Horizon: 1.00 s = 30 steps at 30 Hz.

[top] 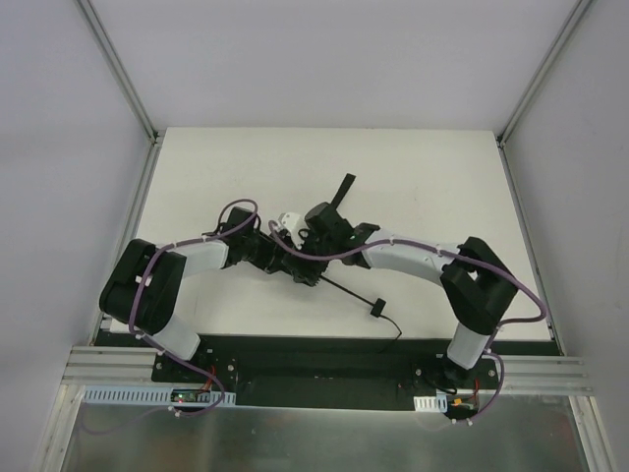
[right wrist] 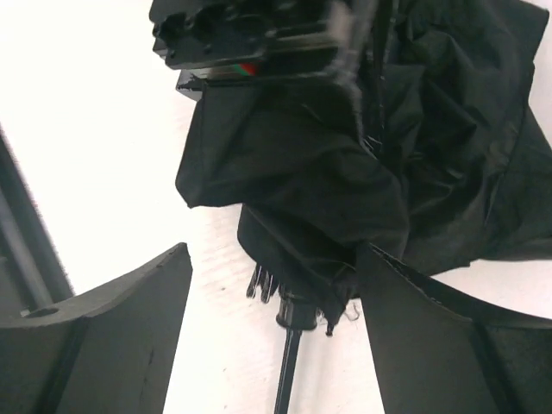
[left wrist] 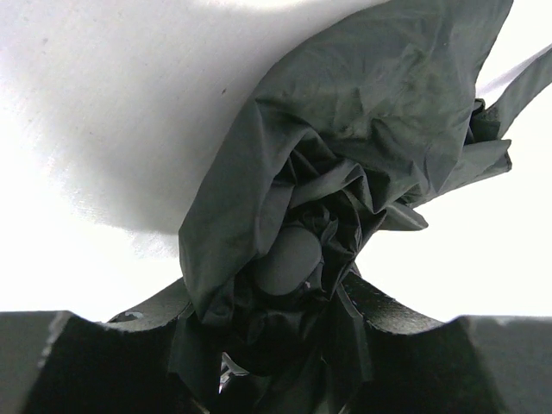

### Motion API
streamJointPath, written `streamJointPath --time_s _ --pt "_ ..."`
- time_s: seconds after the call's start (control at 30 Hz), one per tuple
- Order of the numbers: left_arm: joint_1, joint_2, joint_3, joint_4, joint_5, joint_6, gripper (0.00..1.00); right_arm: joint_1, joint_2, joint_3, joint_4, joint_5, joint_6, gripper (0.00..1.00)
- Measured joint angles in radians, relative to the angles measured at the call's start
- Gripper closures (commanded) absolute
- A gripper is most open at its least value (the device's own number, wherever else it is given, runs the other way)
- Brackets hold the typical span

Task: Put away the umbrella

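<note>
On the white table (top: 442, 177), left end effector (left wrist: 276, 332) clamps the umbrella (left wrist: 362, 112); right end effector (right wrist: 274, 263) gapes.

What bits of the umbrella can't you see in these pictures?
- Left wrist view: the umbrella hides its own shaft and handle under bunched fabric in the left gripper.
- Right wrist view: the handle is cut off by the bottom edge, below the right gripper. The left gripper at the top is blurred.
- Top view: both grippers cover most of the fabric. The cord is visible.
</note>
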<state>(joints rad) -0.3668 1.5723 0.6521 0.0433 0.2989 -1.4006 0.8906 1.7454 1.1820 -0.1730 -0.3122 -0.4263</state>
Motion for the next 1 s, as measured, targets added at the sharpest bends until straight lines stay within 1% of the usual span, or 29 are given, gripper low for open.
streamJointPath --time_s 0.13,0.27,0.3,0.33,0.37,0.43,0.47,0.5,0.53,0.57,0.67,0.7,0.73,0.77,0.8,0.83,0.9,0.93,1.0 --pt "0.002 0.025 0.055 -0.084 0.008 0.004 1.0 0.066 0.048 -0.014 0.083 0.126 -0.09 0.26" --pt "0.002 0.039 0.089 -0.138 0.013 0.005 1.0 0.082 0.139 0.008 0.15 0.259 -0.145 0.31" --pt "0.002 0.044 0.096 -0.149 0.014 0.005 1.0 0.085 0.163 0.013 0.161 0.281 -0.15 0.34" --pt "0.002 0.049 0.103 -0.158 0.015 0.004 1.0 0.091 0.183 0.019 0.169 0.302 -0.154 0.39" --pt "0.002 0.055 0.11 -0.169 0.018 0.004 1.0 0.1 0.198 0.026 0.177 0.32 -0.156 0.46" --pt "0.009 0.063 0.126 -0.189 0.024 0.003 1.0 0.114 0.208 0.037 0.177 0.351 -0.159 0.67" --pt "0.014 0.066 0.133 -0.198 0.027 0.001 1.0 0.119 0.213 0.039 0.181 0.364 -0.157 0.76" --pt "0.019 0.07 0.139 -0.208 0.031 -0.002 1.0 0.124 0.216 0.04 0.187 0.385 -0.155 0.81" --pt "0.022 0.072 0.142 -0.214 0.033 -0.004 1.0 0.128 0.22 0.041 0.191 0.402 -0.153 0.88" --pt "0.023 0.072 0.144 -0.218 0.033 -0.005 1.0 0.13 0.222 0.041 0.193 0.411 -0.152 1.0" --pt "0.024 0.073 0.152 -0.232 0.032 0.0 0.99 0.132 0.222 0.04 0.194 0.417 -0.147 1.0" --pt "0.024 0.074 0.16 -0.241 0.032 0.006 0.86 0.131 0.222 0.039 0.197 0.412 -0.139 1.0" --pt "0.024 0.076 0.167 -0.251 0.031 0.015 0.64 0.128 0.222 0.038 0.198 0.403 -0.132 1.0" --pt "0.027 0.076 0.174 -0.26 0.029 0.025 0.46 0.123 0.222 0.039 0.197 0.388 -0.12 1.0" --pt "0.029 0.076 0.178 -0.266 0.026 0.034 0.33 0.116 0.222 0.043 0.193 0.368 -0.106 1.0" --pt "0.029 0.074 0.18 -0.268 0.021 0.053 0.26 0.109 0.224 0.052 0.182 0.354 -0.096 1.0" --pt "0.036 0.053 0.175 -0.288 0.011 0.09 0.08 0.083 0.233 0.085 0.137 0.289 -0.068 1.0" --pt "0.042 0.034 0.171 -0.293 0.006 0.111 0.02 0.066 0.238 0.099 0.119 0.251 -0.051 1.0" --pt "0.05 -0.009 0.158 -0.299 -0.009 0.147 0.01 0.033 0.25 0.129 0.084 0.173 -0.019 1.0"
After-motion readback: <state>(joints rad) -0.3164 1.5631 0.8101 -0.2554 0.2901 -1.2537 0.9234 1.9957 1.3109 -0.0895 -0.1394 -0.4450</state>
